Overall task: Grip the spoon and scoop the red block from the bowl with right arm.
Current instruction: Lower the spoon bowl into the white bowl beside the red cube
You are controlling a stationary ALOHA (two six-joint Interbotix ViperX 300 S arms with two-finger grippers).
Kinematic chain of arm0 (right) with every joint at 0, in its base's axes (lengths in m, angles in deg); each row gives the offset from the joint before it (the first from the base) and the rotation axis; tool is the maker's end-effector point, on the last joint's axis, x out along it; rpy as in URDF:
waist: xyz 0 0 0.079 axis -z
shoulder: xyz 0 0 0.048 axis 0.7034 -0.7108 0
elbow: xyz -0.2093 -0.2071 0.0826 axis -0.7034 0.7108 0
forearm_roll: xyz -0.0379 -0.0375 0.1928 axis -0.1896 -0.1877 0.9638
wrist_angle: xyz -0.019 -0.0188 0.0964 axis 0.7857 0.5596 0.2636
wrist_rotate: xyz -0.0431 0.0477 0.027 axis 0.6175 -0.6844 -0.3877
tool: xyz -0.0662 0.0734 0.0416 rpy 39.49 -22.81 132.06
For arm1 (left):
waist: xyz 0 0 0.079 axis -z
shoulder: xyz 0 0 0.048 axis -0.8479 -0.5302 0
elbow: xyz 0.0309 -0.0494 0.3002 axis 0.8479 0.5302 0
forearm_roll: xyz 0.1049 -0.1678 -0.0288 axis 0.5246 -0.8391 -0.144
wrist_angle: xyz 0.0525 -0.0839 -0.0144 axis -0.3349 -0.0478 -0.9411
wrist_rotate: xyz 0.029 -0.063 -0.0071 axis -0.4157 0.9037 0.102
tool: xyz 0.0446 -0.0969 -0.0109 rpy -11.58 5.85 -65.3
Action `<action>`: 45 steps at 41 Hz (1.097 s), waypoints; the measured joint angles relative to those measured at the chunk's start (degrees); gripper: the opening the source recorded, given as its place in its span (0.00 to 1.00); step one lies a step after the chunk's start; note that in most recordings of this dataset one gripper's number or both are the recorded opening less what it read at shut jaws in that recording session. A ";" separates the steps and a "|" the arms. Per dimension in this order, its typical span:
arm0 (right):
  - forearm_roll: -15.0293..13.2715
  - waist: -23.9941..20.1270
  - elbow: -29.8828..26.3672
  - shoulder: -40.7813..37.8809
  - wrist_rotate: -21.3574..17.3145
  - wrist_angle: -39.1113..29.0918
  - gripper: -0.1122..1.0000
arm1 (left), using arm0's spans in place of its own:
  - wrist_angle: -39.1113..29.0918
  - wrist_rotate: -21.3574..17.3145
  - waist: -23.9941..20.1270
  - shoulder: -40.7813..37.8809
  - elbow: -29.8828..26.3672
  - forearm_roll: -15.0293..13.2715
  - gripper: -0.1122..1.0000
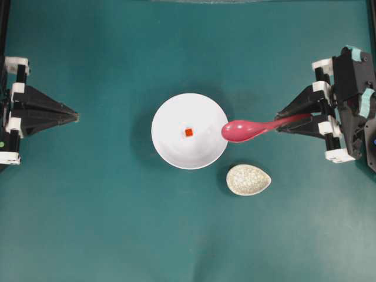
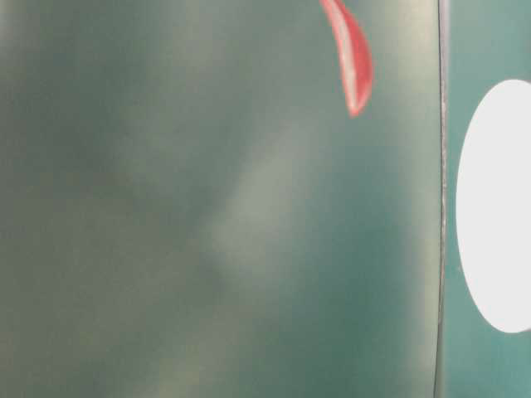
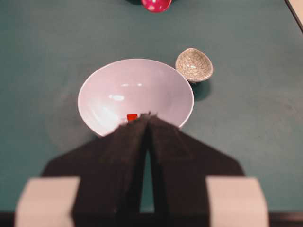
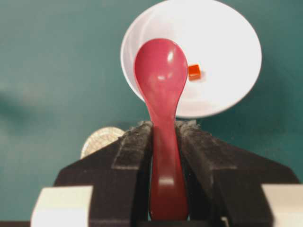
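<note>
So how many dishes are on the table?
2. The big white bowl sits in the middle with the red block inside. The small speckled dish sits beside it, nearer the right arm, a little apart. No others show.

Left arm (image 1: 17, 108): black body, two flat black fingers tapering to a shared point in a triangular outline, white rectangular brackets stacked along the base, a small green spot at its lower edge. Right arm (image 1: 346, 106): black housing of the same pattern, wedge-shaped black fingers, white brackets at the finger roots, light teal tape patches on the upper casing, a small blue mark near the frame edge. Finger inner faces in both wrist views: coarse, matte black padding with ragged tips.
</note>
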 measured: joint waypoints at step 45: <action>-4.31 5.27 -19.78 -29.62 -9.14 -15.64 0.32 | 0.00 0.00 0.00 0.00 0.00 0.09 0.10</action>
